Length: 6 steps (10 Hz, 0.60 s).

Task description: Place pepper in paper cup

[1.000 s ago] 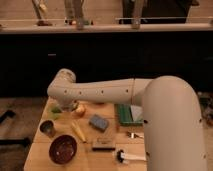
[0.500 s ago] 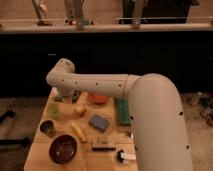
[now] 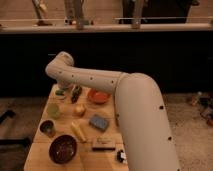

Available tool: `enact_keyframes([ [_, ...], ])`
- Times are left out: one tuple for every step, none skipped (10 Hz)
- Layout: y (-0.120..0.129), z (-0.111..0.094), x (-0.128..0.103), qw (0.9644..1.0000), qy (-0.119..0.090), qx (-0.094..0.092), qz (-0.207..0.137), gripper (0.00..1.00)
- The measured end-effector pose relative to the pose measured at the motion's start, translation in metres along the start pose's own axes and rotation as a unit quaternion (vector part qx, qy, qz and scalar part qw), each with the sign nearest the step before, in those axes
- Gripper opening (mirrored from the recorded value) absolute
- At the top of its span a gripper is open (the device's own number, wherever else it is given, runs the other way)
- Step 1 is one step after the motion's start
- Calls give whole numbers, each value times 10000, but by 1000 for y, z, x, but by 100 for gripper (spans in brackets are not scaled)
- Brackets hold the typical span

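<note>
In the camera view, the single arm [image 3: 100, 80] sweeps from the big white body at lower right up and leftward, bending at an elbow near the table's far left corner, and the gripper [image 3: 64, 90] hangs below that elbow over the far edge of the wooden table [image 3: 37, 155]. Its jaws are shut; whether they pinch anything cannot be made out, as the arm covers them. A dark, slim, elongated thing that is probably the pepper [image 3: 76, 93] lies just beside the gripper at about three o'clock, its long axis running roughly from one o'clock down to seven o'clock. No whitish paper cup can be picked out with certainty. The translucent green cup [image 3: 53, 111] sits at six o'clock from the gripper, the dark cup [image 3: 47, 128] further on.
</note>
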Motion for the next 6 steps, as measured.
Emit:
enact_keyframes([
  [-5, 3, -3, 10000, -22, -7, 7, 0],
  [-8, 6, -7, 10000, -56, -14, 14, 0],
  [-14, 9, -12, 9999, -111, -8, 19, 0],
  [-17, 11, -18, 9999, -162, -2, 16, 0],
  [-21, 12, -23, 9998, -217, 12, 18, 0],
  [-27, 13, -31, 9996, -286, 39, 19, 0],
])
